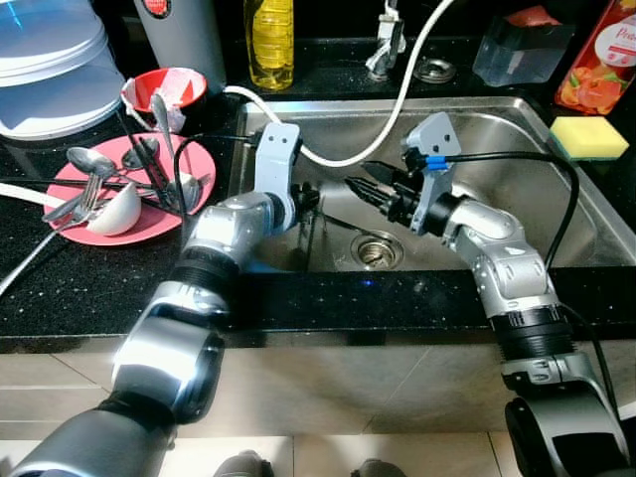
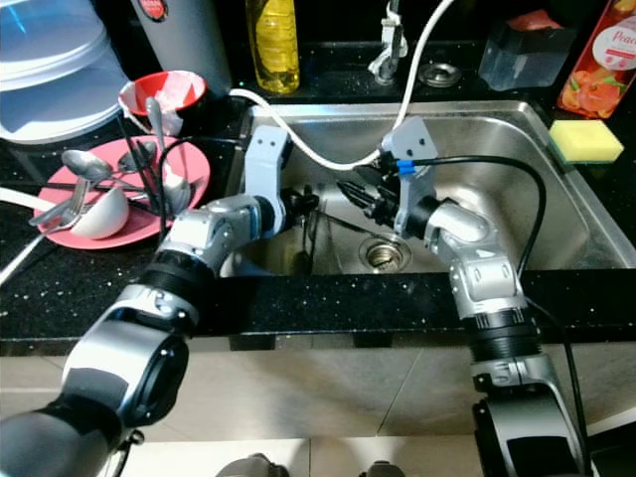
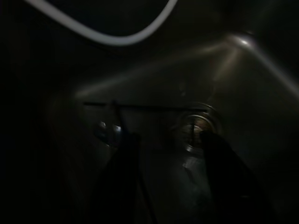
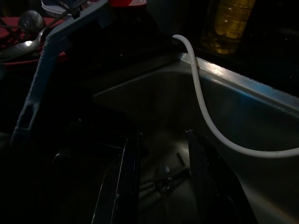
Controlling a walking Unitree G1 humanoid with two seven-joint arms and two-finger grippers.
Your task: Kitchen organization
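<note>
Both grippers over sink (image 1: 556,214) near drain (image 1: 376,248). Left gripper (image 3: 163,158) fingers apart, empty, thin utensil (image 3: 140,107) lying just ahead. Right gripper (image 4: 161,154) open, empty. Cutlery on pink plate (image 1: 159,224) left.

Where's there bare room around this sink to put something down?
The steel sink basin is bare right of the drain, below the yellow sponge. Black counter in front of the pink plate is free. The plate, piled with spoons, is crowded.
</note>
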